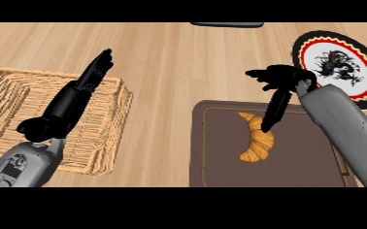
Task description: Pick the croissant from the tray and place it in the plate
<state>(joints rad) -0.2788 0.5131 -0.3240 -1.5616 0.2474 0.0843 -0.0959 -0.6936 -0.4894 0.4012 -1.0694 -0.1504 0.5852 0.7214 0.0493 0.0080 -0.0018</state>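
Observation:
A golden croissant lies on the dark brown tray at the lower right. My right hand hangs above the tray's far edge, its fingers pointing left and only the thumb pointing down, the thumb's tip at the croissant's upper right side. It holds nothing. A plate with a black rim, red ring and dark figure sits at the far right, partly hidden by my right forearm. My left hand rests open over the wicker mat, fingers straight and pointing away.
A woven wicker mat covers the left side of the wooden counter under my left arm. A dark flat object shows at the counter's far edge.

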